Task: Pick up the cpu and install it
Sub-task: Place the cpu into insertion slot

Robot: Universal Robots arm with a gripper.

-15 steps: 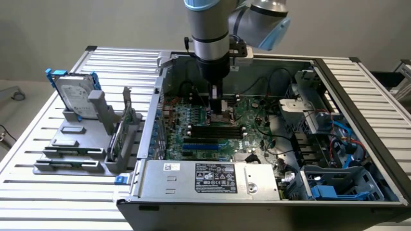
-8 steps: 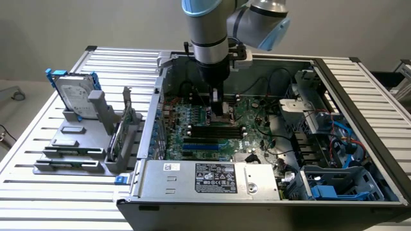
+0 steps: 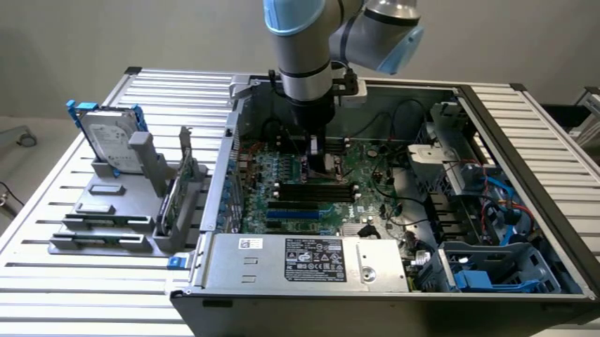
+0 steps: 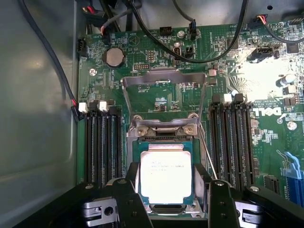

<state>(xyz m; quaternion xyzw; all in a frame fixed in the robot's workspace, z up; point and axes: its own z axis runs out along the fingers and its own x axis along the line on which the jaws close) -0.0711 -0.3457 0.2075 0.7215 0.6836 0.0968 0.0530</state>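
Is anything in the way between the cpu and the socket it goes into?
Nothing visible is. The metal lid is flipped up out of the way, and the cpu sits squarely at the open socket, with the end effector right at it.
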